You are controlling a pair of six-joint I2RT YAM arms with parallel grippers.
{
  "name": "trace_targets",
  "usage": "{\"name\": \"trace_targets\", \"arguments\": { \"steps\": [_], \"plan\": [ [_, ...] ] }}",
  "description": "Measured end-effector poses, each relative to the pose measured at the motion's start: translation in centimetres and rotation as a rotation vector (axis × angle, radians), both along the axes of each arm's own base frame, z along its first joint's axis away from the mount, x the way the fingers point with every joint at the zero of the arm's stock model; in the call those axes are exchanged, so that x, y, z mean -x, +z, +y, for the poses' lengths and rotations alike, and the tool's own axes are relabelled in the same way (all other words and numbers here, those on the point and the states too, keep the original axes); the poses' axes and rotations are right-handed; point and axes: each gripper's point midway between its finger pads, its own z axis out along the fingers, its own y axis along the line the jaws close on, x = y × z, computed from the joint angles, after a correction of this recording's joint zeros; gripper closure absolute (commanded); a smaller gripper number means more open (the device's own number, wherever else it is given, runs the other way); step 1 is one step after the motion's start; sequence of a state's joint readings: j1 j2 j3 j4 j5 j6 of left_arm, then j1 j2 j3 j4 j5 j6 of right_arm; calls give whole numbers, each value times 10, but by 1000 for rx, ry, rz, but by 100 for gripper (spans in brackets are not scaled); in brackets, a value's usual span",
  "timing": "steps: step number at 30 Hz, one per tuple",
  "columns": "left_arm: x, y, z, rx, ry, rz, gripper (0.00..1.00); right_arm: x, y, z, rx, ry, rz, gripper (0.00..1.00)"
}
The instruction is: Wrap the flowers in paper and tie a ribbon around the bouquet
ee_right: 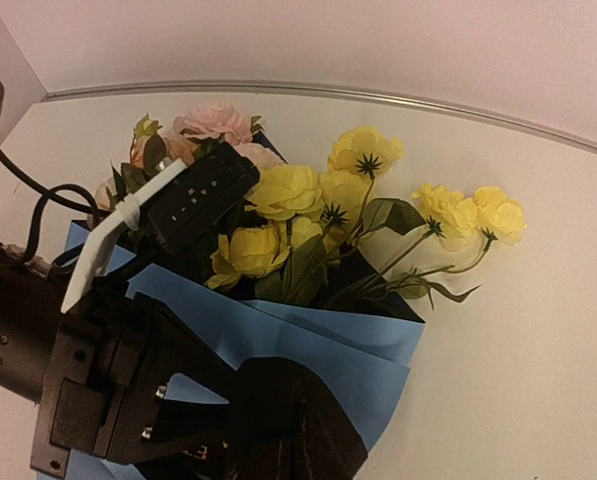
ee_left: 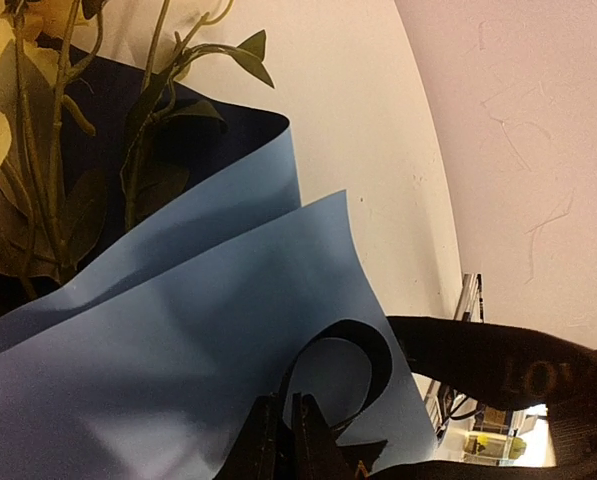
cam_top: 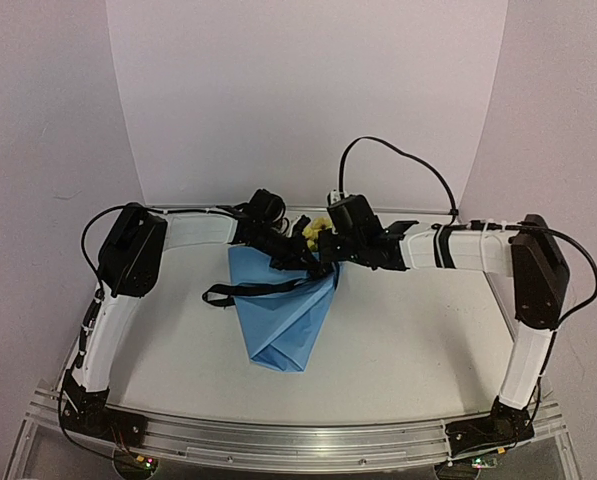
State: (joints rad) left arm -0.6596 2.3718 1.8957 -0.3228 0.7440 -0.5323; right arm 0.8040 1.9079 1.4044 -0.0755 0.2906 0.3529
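Wrapping looks done: the flowers (ee_right: pixel 288 200) sit in the paper (cam_top: pixel 283 320) cone, mid-frame on the counter (cam_top: pixel 428 340). The ribbon (cam_top: pixel 248 291) crosses it, not yet tied. Closed tight, the left gripper (ee_left: pixel 290 440) pinches ribbon; the right gripper (ee_right: pixel 288 430) is closed too, on what I cannot tell.

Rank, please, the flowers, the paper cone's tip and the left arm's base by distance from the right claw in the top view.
1. flowers, beyond the right claw
2. paper cone's tip, toward the near edge
3. left arm's base, near-left corner
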Motion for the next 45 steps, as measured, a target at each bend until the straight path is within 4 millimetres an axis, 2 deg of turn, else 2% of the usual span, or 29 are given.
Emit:
{"name": "trace_targets", "arguments": {
  "steps": [5, 8, 11, 17, 21, 24, 27, 28, 31, 37, 41, 45],
  "plan": [
    [3, 5, -1, 30, -25, 10, 90, -6, -34, 7, 40, -5, 65, 93],
    [1, 7, 0, 44, -31, 12, 90, -3, -48, 3, 64, -17, 104, 79],
    [0, 6, 3, 51, -30, 17, 90, -2, -52, -2, 72, -35, 124, 64],
    [-3, 3, 8, 46, -21, 26, 90, 2, -56, -9, 86, -57, 154, 43],
    [-3, 1, 9, 44, -19, 28, 90, 9, -46, -15, 98, -54, 168, 30],
    [-2, 0, 10, 42, -19, 31, 90, 15, -30, -18, 87, -44, 169, 31],
    [-2, 0, 10, 41, -19, 32, 90, 22, -16, -22, 81, -31, 175, 47],
    [-3, 0, 10, 42, -18, 32, 90, 24, -12, -23, 77, -27, 181, 48],
    [-3, 0, 10, 41, -14, 39, 90, 33, -9, -22, 74, 12, 213, 40],
    [-3, -1, 11, 40, -8, 49, 90, 51, -17, -15, 74, 86, 308, 39],
    [-2, -3, 11, 38, -8, 52, 89, 50, -13, -9, 53, 85, 319, 39],
    [-3, -2, 11, 42, -6, 49, 88, 38, -12, 7, 20, 74, 318, 42]
  ]
}}
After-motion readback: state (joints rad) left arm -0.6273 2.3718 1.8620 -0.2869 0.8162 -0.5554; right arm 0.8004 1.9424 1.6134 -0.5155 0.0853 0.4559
